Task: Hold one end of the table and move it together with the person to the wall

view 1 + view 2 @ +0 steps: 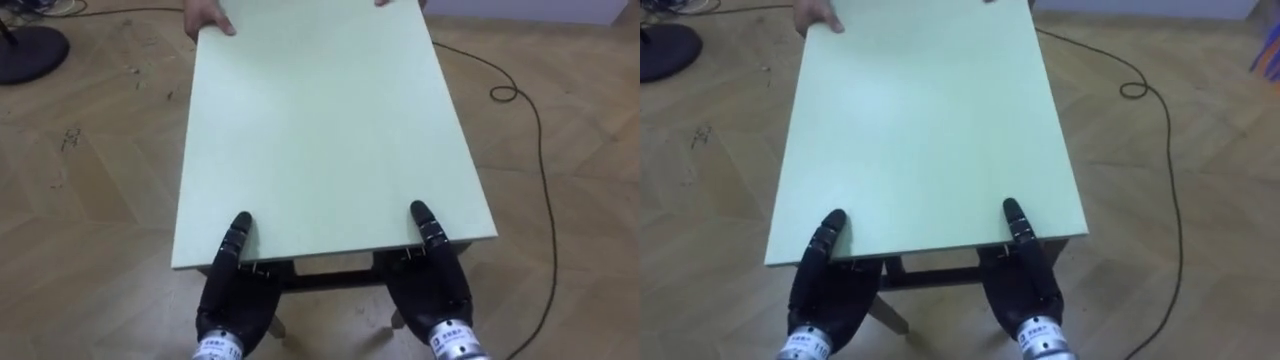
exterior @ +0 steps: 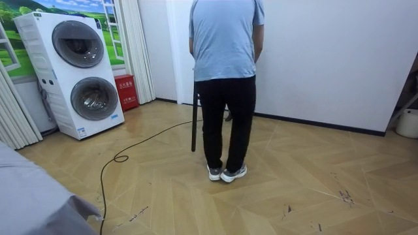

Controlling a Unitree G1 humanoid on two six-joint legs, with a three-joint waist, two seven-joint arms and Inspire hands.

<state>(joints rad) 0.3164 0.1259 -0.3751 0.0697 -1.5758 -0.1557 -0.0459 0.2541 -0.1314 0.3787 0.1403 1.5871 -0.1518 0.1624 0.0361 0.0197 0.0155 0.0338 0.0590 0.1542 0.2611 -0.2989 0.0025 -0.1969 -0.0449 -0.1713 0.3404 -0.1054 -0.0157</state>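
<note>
At the near edge of the pale green table (image 1: pixel 320 130), both robot hands are on it: left hand (image 1: pixel 235 290) at the near left corner, right hand (image 1: pixel 432 285) at the near right corner. Each sits mostly under the top with its tip lapped over the edge, so I can't tell whether either is clamped. The tabletop is bare, with a dark frame below it. At the far edge, a person's hand (image 1: pixel 207 20) grips the far left corner. The floor (image 1: pixel 90 190) is herringbone wood, scuffed in places. A black cable (image 1: pixel 535 130) loops across it to the right of the table, and a dark round base (image 1: pixel 30 50) sits far left. In the room view the person (image 2: pixel 225 65) stands with their back to the camera, with a dark table leg (image 2: pixel 194 117) just beside their legs on the room view's left. A stacked washer and dryer (image 2: pixel 78 72) stands at the room view's left, with a red box (image 2: pixel 125 91) and a curtain (image 2: pixel 134 46) next to it and a green landscape mural behind.
</note>
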